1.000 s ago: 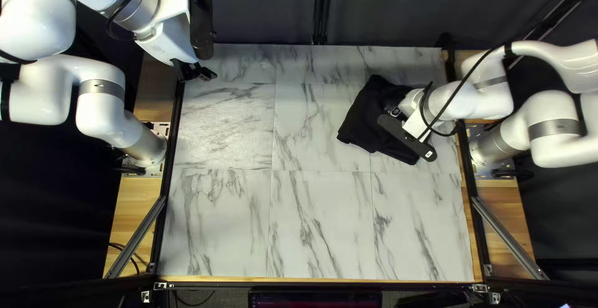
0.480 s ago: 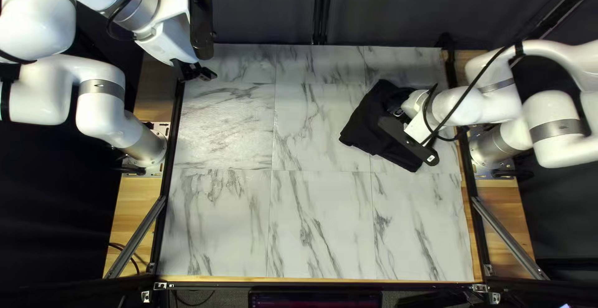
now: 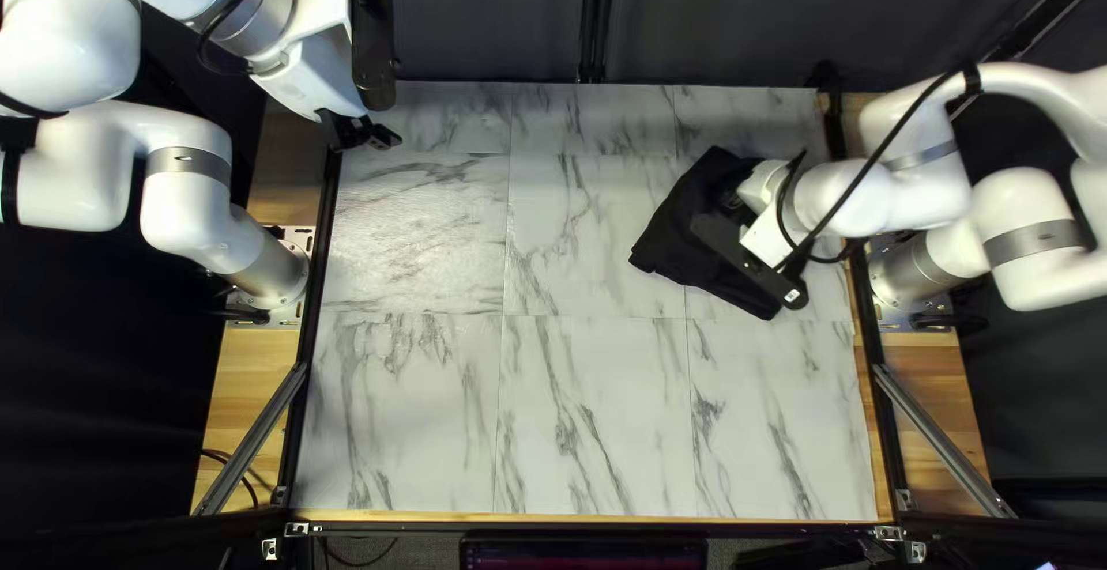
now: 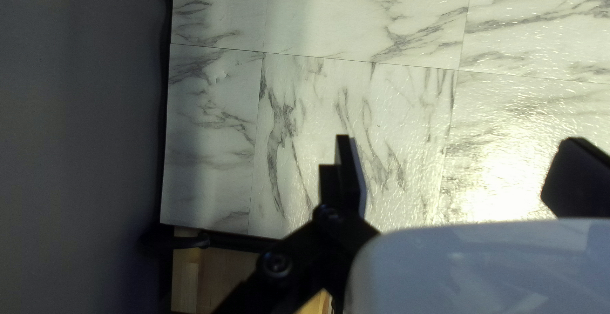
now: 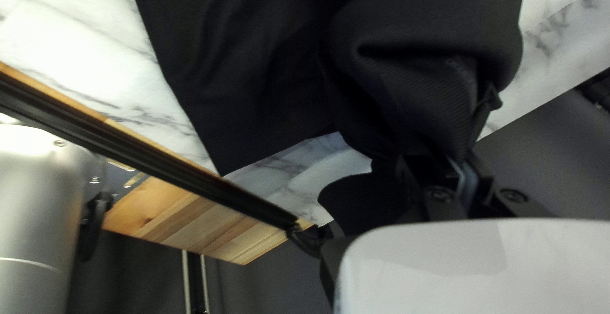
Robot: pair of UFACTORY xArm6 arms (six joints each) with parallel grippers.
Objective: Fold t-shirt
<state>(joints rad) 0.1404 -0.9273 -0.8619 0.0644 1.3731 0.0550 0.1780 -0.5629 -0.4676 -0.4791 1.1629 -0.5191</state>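
The black t-shirt (image 3: 672,236) lies bunched toward the right of the top left view, partly under my right gripper (image 3: 731,206), whose fingertips are hidden there. In the right wrist view the right gripper (image 5: 462,163) is shut on a gathered fold of the t-shirt (image 5: 235,73); the held part bulges up and the rest spreads over the tabletop. My left gripper (image 3: 367,134) hangs near the table's far left corner, well away from the cloth. Seen from its wrist, the left gripper (image 4: 462,173) stands open, its fingers wide apart over bare marble.
The marble-patterned tabletop (image 3: 594,409) has a dark frame rail (image 5: 146,161) along its edge, with a wooden strip (image 5: 210,219) outside it. My right arm's base (image 3: 917,270) stands beside the right edge. A dark curtain (image 3: 484,17) hangs behind the far edge.
The t-shirt's near corner has moved slightly toward the table's near edge, and its far corner has shifted right. My right arm has shifted a little with it. The left arm has stayed still.
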